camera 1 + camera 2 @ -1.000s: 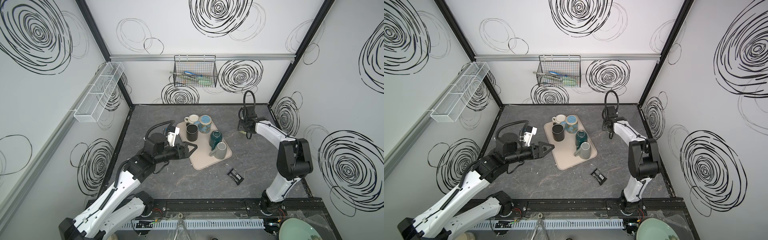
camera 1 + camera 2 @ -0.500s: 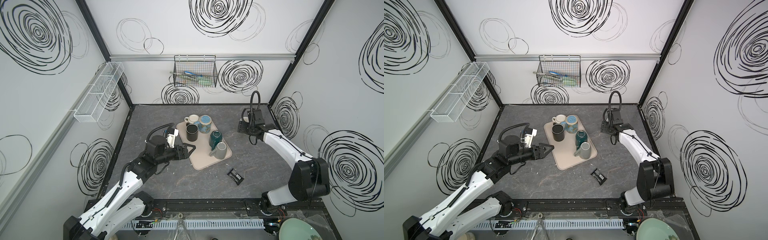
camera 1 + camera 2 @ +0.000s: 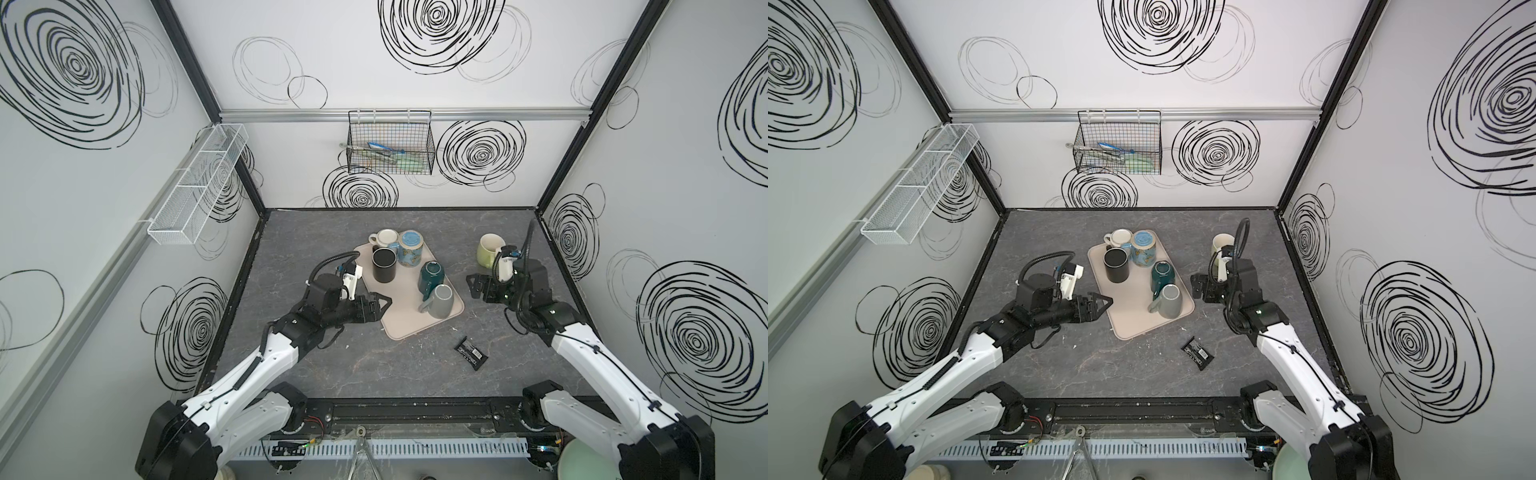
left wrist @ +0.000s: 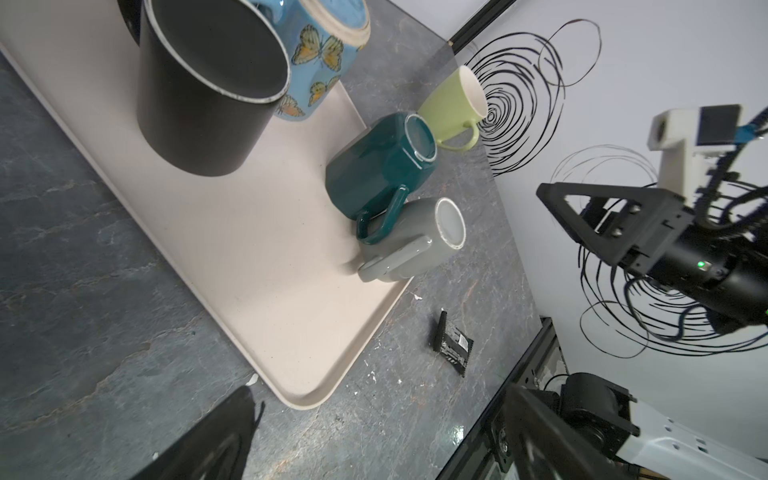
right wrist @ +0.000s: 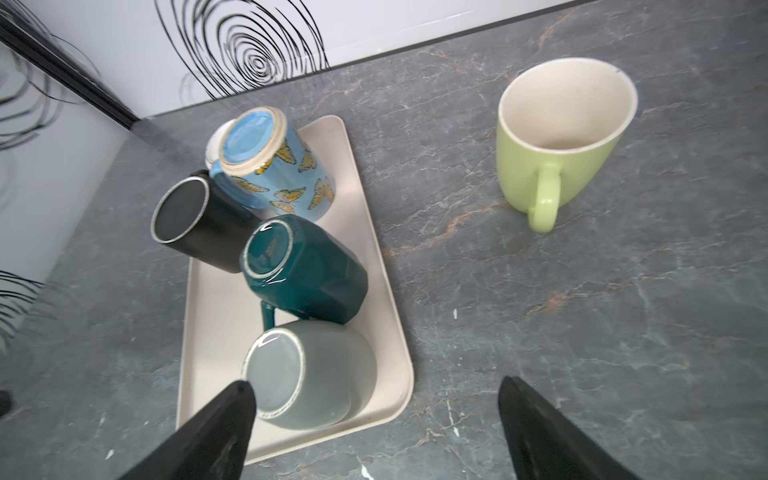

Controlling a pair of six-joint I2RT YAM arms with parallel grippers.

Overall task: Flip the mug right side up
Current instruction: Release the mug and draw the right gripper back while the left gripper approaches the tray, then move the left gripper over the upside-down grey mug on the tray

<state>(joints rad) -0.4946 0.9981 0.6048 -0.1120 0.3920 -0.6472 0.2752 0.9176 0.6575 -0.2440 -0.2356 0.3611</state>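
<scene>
A light green mug (image 3: 489, 249) (image 3: 1221, 245) (image 5: 561, 137) stands upright on the grey table at the back right, mouth up and handle toward the front. My right gripper (image 3: 471, 286) (image 3: 1196, 286) (image 5: 374, 382) is open and empty. It hovers in front of the mug and to its left, apart from it, close to the tray's right edge. My left gripper (image 3: 384, 303) (image 3: 1106, 301) (image 4: 380, 388) is open and empty at the left edge of the beige tray (image 3: 399, 316). The left wrist view shows the green mug (image 4: 451, 104) beyond the tray.
On the tray stand a black mug (image 3: 383, 264), a white mug (image 3: 386, 237), and a blue butterfly mug (image 3: 410, 248), a teal mug (image 3: 431, 276) and a grey mug (image 3: 439, 299), these last three bottom up. A black packet (image 3: 470, 353) lies in front of the tray. A wire basket (image 3: 390, 149) hangs on the back wall.
My right gripper has opened and drawn back from the back right toward the front, leaving the green mug standing in view. The left arm has shifted only slightly.
</scene>
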